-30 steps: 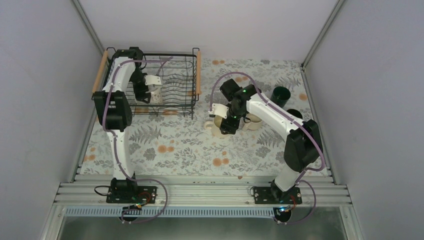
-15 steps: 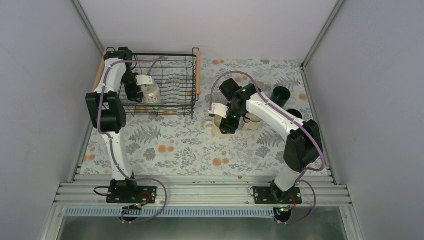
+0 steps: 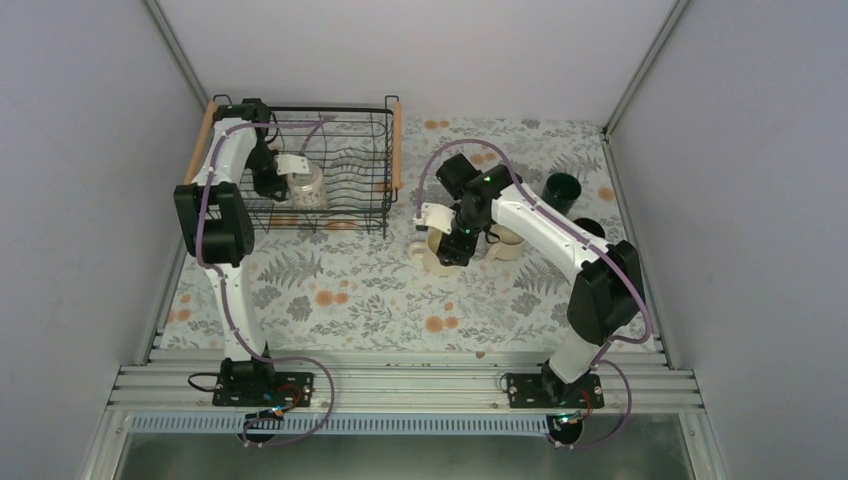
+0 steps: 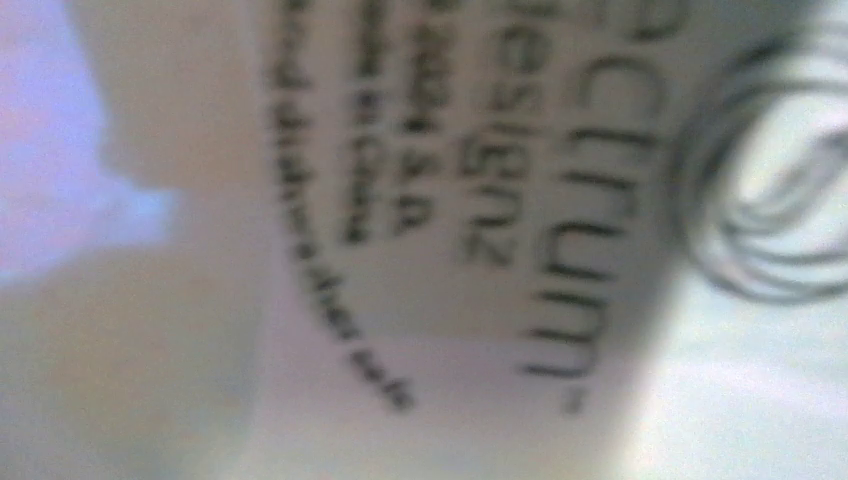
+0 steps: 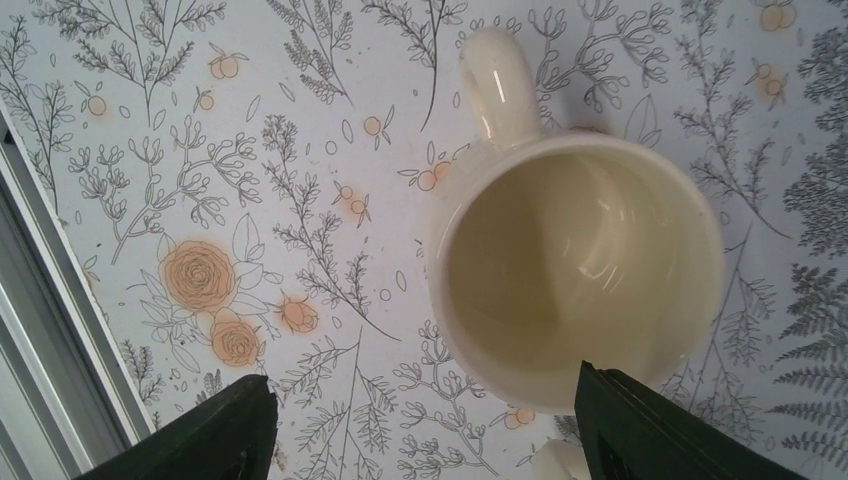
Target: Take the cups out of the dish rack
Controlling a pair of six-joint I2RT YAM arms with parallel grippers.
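the left claw (image 3: 278, 172) is inside the dish rack (image 3: 340, 109), against the left side of the white patterned mug (image 3: 308, 188), which sits near the rack's middle. its wrist view is filled by that mug's pale surface with blurred printed lettering, and i cannot tell whether the jaws are closed on the mug.

the right claw (image 5: 430, 425) hangs open over the flowered tablecloth (image 5: 200, 150), fingers (image 5: 235, 430) wide apart, gripping nothing. the wide cream mug (image 5: 575, 270) stands upright below it, handle pointing away from the fingertips. one fingertip overlaps its rim in the wrist view and the other is well off to the side.

a smaller beige mug (image 3: 507, 243), a dark green mug (image 3: 562, 190) and a dark grey-black mug (image 3: 590, 228) stand on the cloth further right.
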